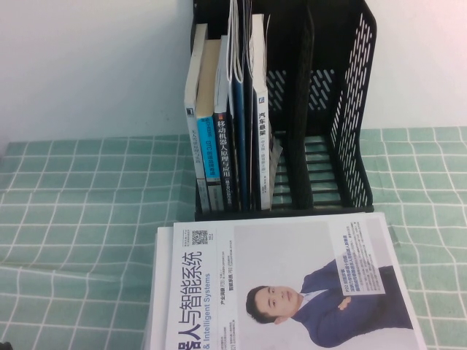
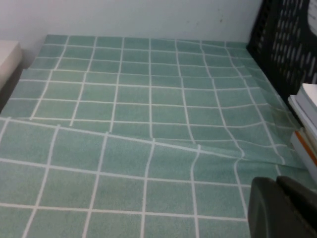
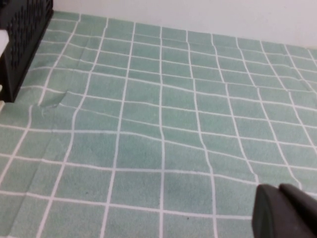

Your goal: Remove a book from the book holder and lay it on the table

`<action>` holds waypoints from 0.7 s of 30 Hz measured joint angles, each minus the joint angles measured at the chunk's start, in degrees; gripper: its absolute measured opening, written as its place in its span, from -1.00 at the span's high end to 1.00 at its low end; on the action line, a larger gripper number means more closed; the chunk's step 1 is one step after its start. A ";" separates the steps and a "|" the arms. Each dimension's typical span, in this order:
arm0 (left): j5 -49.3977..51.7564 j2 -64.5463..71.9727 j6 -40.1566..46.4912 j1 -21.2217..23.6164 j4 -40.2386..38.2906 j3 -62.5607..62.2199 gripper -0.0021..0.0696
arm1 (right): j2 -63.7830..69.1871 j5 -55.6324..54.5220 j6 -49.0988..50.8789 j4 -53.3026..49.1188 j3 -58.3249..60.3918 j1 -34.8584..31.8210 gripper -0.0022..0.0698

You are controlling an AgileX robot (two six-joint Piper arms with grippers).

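Left pincer [image 2: 282, 208] low over bare counter [image 2: 124, 148], right pincer [image 3: 285, 213] likewise; both were shut on nothing | book [image 1: 284, 284] lay flat atop a stack, near edge, just before book holder [image 1: 350, 109] | open cloth both sides | counter wrinkled, white wall [image 1: 87, 65] behind.

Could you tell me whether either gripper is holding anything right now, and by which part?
Nothing is held. The left gripper and right gripper each hang over bare table, while the book lies flat before the book holder.
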 joint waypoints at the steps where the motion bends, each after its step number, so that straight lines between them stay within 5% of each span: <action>1: 0.03 0.00 -0.14 -0.75 -0.10 0.00 0.95 | 0.00 0.00 0.14 0.00 0.00 -0.03 0.95; 15: 0.02 0.00 -5.99 -10.11 4.39 -0.13 0.95 | 0.00 0.00 0.37 1.38 0.00 -0.11 0.95; 21: 0.02 0.00 -5.99 -10.84 4.76 -0.13 0.95 | 0.00 0.00 0.39 1.38 0.00 -0.11 0.95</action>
